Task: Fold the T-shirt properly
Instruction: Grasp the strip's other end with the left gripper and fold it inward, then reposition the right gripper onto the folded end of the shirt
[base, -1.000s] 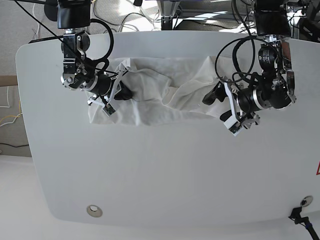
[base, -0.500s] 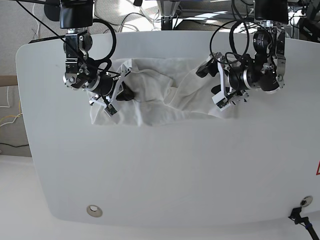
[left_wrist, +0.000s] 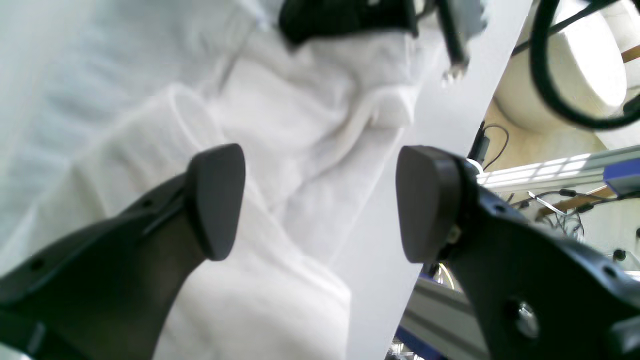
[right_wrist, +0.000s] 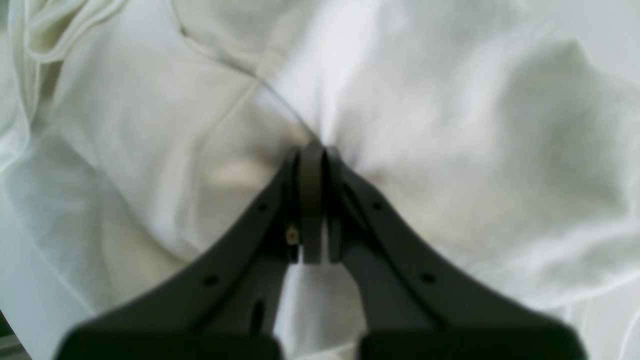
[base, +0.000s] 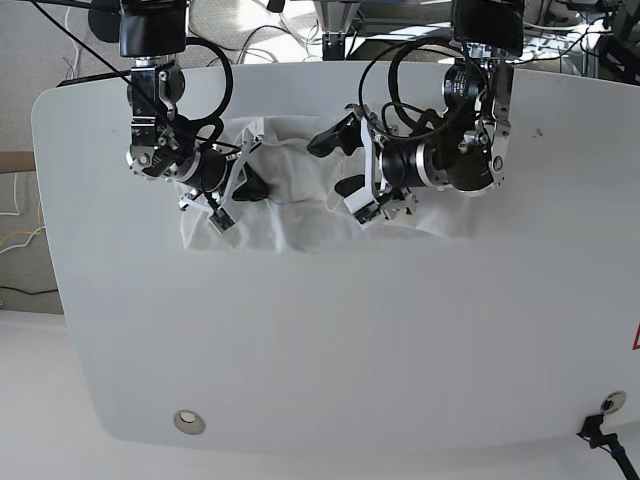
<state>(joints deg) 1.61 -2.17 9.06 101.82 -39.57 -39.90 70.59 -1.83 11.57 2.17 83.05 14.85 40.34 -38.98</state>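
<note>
Nowhere on the T-shirt (base: 300, 215) could any print or lettering be read: only plain, rumpled white cloth showed in all three views, and the one red mark at the table's (base: 330, 350) right edge was too cropped to make out. The garment lay crumpled across the far part of the white table, between the two arms.

The right gripper (right_wrist: 313, 155) was clamped tight on a pinch of the fabric, with creases fanning out from its tips. The left gripper (base: 338, 162) stood spread wide and empty, one black finger (left_wrist: 216, 200) over the cloth and the other over the bare tabletop beside the shirt's edge.

Compared with a second before, the left arm had swung from the table's right side inward, so that its gripper hung over the middle of the shirt. The right gripper had barely shifted. The cloth's right portion lay much as earlier, now partly hidden by the left arm.
</note>
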